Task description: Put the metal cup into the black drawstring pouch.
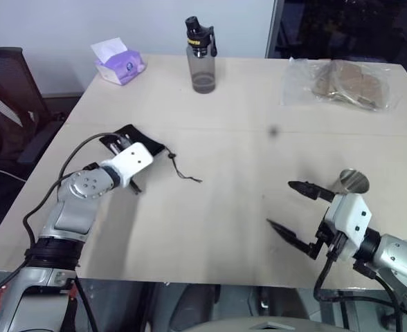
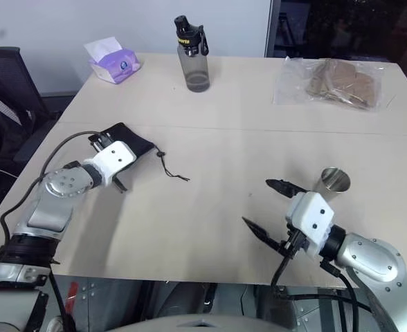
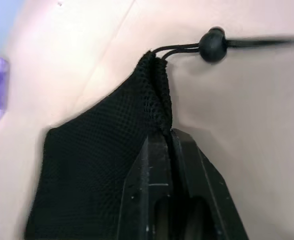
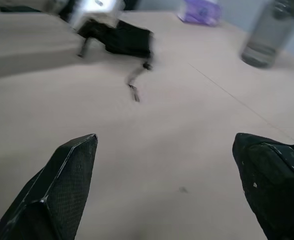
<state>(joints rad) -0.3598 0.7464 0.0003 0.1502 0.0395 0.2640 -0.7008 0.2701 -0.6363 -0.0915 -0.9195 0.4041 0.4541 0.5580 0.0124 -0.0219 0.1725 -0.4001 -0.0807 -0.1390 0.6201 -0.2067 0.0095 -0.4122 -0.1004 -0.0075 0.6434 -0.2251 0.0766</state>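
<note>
While my left pincer was clamped together on the gathered edge of the black drawstring pouch, the pouch lay flat on the left side of the table, its cord trailing loose toward the middle. My right pincer stood with its fingers wide apart above the table's near right edge, gripping nothing. The metal cup stood upright just beyond and beside that pincer, well apart from the pouch, with bare tabletop between the two. At the far side stood one smoky-grey water bottle with a black cap, one purple tissue pack to its left, and one clear plastic bag of brownish contents at the far right; none of them lay between cup and pouch. A dark office chair stood off the table's left edge. My left wrist view showed what the head views could not: the pouch's mesh weave pinched between my two closed fingers, and a round black cord stopper just past the bunched corner. My right wrist view showed the pouch and my left pincer across the table, with the bottle and tissue pack beyond. I counted one cup, one pouch, one bottle, one tissue pack and one plastic bag.
</note>
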